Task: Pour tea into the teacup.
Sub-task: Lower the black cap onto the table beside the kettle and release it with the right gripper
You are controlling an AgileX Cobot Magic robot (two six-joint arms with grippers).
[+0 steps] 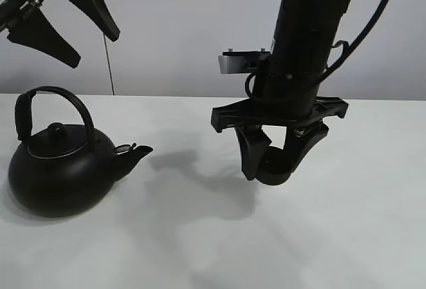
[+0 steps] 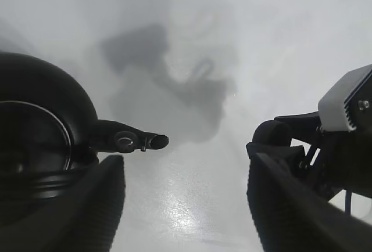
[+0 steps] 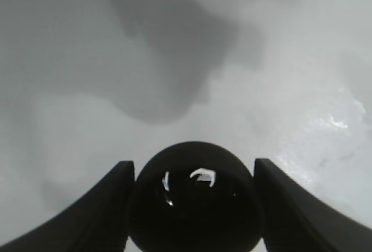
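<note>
On the white table [image 1: 200, 249], the right gripper [image 1: 273, 162] apparently clasps the teacup [image 3: 195, 205].

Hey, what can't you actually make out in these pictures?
Exterior high: teacup partly hidden by fingers of the right end effector.
Right wrist: teacup's inside too dark to show any tea.
Left wrist: kettle cut off by the edge and a finger.

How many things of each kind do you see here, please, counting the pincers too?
kettle: 1
teacup: 1
Pincers: 2 (left pincer, right pincer)
Total: 4
</note>
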